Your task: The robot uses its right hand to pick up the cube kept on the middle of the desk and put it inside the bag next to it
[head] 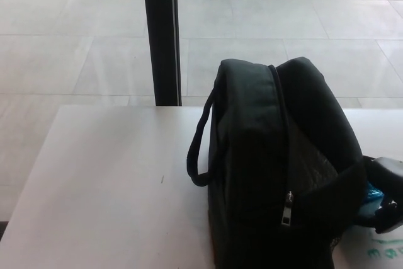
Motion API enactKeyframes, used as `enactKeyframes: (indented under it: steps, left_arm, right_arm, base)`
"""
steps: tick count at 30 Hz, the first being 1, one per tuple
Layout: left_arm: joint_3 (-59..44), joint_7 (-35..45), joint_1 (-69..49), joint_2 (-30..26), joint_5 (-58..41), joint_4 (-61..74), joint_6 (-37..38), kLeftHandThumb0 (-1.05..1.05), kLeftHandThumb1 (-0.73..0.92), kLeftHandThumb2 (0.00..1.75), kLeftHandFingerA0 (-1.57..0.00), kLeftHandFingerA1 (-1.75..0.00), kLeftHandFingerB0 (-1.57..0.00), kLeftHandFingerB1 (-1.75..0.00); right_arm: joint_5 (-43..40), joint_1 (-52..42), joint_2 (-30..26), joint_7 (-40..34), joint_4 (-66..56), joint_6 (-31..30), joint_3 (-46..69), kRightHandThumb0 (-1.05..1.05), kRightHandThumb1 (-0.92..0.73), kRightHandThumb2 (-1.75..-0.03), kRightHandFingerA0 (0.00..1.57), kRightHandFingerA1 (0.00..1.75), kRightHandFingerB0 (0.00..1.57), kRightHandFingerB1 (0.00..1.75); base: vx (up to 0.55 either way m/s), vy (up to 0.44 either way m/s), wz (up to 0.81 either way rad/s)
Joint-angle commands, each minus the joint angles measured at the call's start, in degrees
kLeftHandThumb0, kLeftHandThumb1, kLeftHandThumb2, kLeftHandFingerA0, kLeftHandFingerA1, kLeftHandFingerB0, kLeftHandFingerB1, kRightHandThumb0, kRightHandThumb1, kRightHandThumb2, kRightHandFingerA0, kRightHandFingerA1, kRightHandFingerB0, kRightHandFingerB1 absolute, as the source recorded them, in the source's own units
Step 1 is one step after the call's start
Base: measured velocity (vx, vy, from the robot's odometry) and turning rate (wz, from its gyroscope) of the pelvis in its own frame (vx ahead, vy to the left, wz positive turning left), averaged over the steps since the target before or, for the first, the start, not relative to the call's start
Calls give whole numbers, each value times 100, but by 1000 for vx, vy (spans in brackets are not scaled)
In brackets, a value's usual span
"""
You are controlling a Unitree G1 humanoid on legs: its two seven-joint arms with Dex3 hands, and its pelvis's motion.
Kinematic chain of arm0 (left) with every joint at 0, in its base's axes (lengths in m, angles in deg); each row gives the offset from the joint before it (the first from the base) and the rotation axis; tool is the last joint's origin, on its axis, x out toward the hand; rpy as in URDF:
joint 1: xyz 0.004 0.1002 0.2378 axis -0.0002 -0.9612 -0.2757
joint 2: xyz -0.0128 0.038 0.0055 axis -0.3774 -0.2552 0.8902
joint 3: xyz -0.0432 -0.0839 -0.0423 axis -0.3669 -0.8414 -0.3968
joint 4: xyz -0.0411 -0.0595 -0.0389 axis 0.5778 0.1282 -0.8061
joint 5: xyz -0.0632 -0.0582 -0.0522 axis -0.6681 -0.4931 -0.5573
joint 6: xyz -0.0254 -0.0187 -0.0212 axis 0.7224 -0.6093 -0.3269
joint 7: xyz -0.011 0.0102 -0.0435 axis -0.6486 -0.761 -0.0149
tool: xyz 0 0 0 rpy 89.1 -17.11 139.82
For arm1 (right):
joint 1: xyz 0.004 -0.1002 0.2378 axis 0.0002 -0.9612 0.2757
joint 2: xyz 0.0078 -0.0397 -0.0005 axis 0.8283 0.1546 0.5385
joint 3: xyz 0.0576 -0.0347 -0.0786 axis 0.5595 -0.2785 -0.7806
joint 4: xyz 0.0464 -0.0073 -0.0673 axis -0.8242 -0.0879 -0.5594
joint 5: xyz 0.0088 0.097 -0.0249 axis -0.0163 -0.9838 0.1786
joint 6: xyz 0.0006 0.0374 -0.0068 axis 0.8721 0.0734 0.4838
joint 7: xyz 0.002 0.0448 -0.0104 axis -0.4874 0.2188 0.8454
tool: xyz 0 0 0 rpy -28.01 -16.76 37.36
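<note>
In the head view, a black bag (277,168) stands upright on the pale surface (107,181), its carry loop on the left side and its zipper pull (287,209) hanging at the front. At the right edge, the right hand (385,194) sits just beside the bag, its dark fingers (390,171) curled around the blue cube (370,194), of which only a sliver shows between hand and bag. The cube is outside the bag, right against its side. The left hand does not appear. A dark post (160,36) rises behind the surface.
</note>
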Motion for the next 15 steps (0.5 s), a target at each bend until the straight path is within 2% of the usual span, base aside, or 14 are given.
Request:
enactKeyframes:
  steps: [1, 2, 4, 5, 7, 8, 9, 10, 11, 12, 13, 14, 15]
  left_arm:
    - [0, 117, 200, -5, -223, 114, 180, -69, 64, 58, -25, -49, -25, -40]
    - [-4, 141, 202, -10, -236, 100, 172, -68, 64, 58, -25, -49, -24, -40]
    - [5, 160, 195, -12, -234, 109, 190, -68, 64, 58, -25, -50, -24, -40]
    - [-1, 152, 242, -46, -226, 78, 170, -67, 64, 58, -26, -50, -25, -40]
    - [-30, 173, 260, -38, -266, 43, 150, -65, 64, 59, -24, -50, -23, -40]
    - [-36, 163, 241, -40, -259, 38, 152, -64, 66, 59, -25, -50, -24, -40]
    - [-32, 150, 237, -43, -244, 26, 158, -65, 66, 59, -26, -49, -24, -39]
    - [-33, 133, 229, -52, -226, 7, 167, -65, 66, 59, -26, -49, -24, -39]
    - [-39, 107, 229, -49, -216, -3, 180, -64, 66, 59, -27, -50, -25, -40]
    - [-32, 73, 230, -47, -195, 2, 181, -64, 66, 59, -27, -50, -26, -40]
    - [-26, 55, 217, -48, -189, 37, 156, -63, 65, 58, -27, -50, -26, -41]
    - [-23, 42, 197, -50, -190, 86, 122, -63, 65, 58, -27, -50, -26, -41]
    - [-2, 50, 199, -68, -172, 83, 111, -64, 65, 59, -26, -50, -25, -40]
  right_arm:
    - [632, -142, -208, 412, 37, -15, -486, -28, -61, -66, 82, 149, 91, 67]
    - [699, -170, -241, 388, 20, -44, -554, -31, -63, -63, 79, 151, 79, 60]
    - [765, -198, -277, 327, 30, -37, -611, -35, -64, -64, 80, 154, 74, 56]
    - [901, -239, -329, -67, 132, 180, -647, -33, -70, -65, 79, 152, 68, 51]
    - [1000, -351, -433, -575, 194, 524, -622, -31, -72, -67, 81, 151, 73, 54]
    - [1033, -397, -441, -722, 230, 586, -605, -30, -73, -69, 83, 159, 76, 60]
    - [1012, -447, -457, -862, 260, 701, -561, -28, -73, -73, 82, 162, 84, 75]
    - [984, -507, -468, -1056, 311, 873, -500, -28, -73, -73, 82, 162, 84, 75]
    - [980, -537, -459, -1168, 349, 934, -458, -26, -75, -81, 84, 165, 84, 93]
    - [966, -568, -469, -1334, 415, 1078, -400, -25, -73, -85, 85, 164, 84, 89]
    - [910, -612, -474, -1470, 467, 1217, -317, -26, -68, -88, 85, 165, 85, 74]
    - [833, -667, -473, -1599, 514, 1349, -220, -26, -68, -88, 85, 165, 85, 74]
    - [830, -697, -501, -1700, 547, 1484, -169, -24, -68, -92, 87, 167, 84, 91]
  base:
    - [0, 0, 0]
    - [0, 0, 0]
    - [0, 0, 0]
    - [0, 0, 0]
    - [0, 0, 0]
    - [0, 0, 0]
    - [0, 0, 0]
    - [0, 0, 0]
    - [0, 0, 0]
    - [0, 0, 0]
    - [0, 0, 0]
    - [0, 0, 0]
    - [0, 0, 0]
